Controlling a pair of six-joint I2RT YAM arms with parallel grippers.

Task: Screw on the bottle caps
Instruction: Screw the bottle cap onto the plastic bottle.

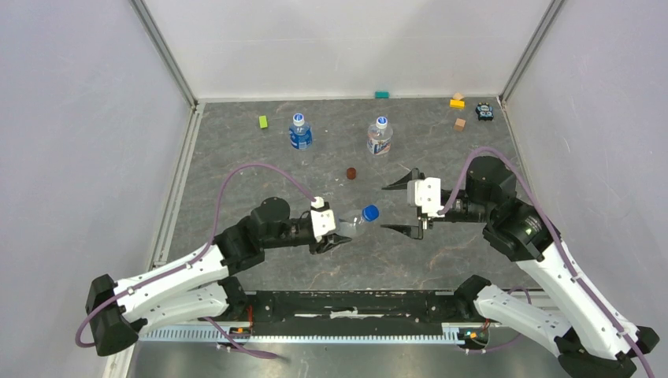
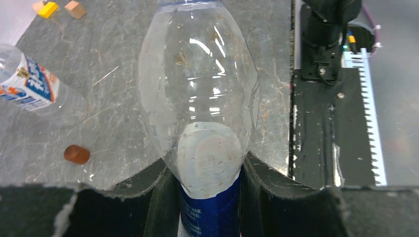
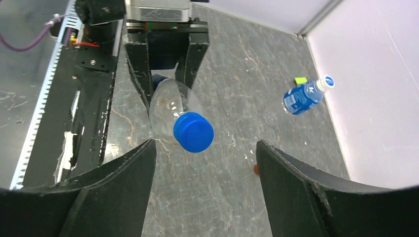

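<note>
Held bottle (image 1: 352, 226): tilted at near centre, clamped at its label by the left gripper (image 2: 205, 170). Blue cap (image 3: 193, 132) sits on its neck; tightness cannot be judged. Right gripper (image 3: 205, 148): jaws spread wide, empty, just right of that cap.

Hazard: an off-centre close would likely shove the neck aside, pivoting the thin bottle in its clamp.

Count:
- Bottles, three: the held one, plus far-left bottle (image 1: 300, 134) and far-right bottle (image 1: 380, 138), both upright.
- Caps, three: one blue, two whitish caps (image 1: 298, 118) on the far pair.
- Red-brown disc (image 1: 351, 173), one.
- Toy blocks (image 1: 263, 121), five.
</note>
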